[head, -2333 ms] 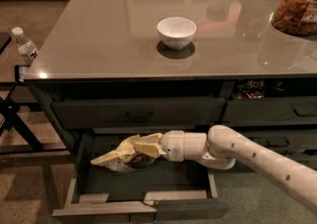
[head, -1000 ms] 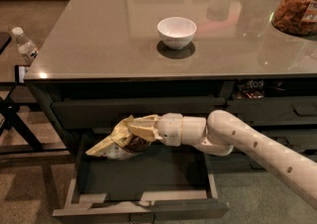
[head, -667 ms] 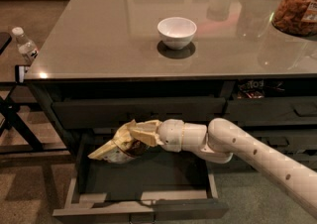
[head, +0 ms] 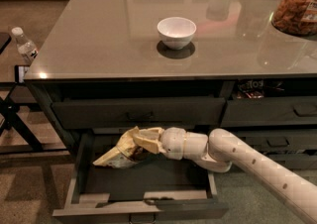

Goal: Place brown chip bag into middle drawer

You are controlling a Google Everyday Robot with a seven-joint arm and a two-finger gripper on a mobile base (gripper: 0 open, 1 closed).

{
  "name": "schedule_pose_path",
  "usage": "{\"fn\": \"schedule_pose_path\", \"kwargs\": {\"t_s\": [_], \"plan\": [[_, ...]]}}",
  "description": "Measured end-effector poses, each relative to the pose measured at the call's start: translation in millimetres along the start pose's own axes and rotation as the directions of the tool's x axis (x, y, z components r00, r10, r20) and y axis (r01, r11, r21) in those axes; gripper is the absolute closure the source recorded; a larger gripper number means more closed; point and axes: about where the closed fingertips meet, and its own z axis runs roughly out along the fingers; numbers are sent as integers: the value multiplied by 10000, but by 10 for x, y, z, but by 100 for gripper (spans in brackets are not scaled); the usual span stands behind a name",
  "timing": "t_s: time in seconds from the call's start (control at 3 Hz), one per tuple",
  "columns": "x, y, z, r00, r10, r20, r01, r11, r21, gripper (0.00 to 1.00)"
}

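Over the open middle drawer, the hand grips the brown chip bag, which droops leftward beyond its fingertips.

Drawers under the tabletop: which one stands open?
The middle drawer, pulled out beneath the shut top drawer; the claw holds the brown chip bag above its interior.
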Motion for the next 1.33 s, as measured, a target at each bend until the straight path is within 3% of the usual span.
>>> {"fn": "schedule_pose_path", "kwargs": {"t_s": [1.0,1.33], "plan": [[643,24,-338,9935,1008,-539,-988,9944,371,100],[649,24,-340,9933,1017,-542,-998,9943,368,83]]}}
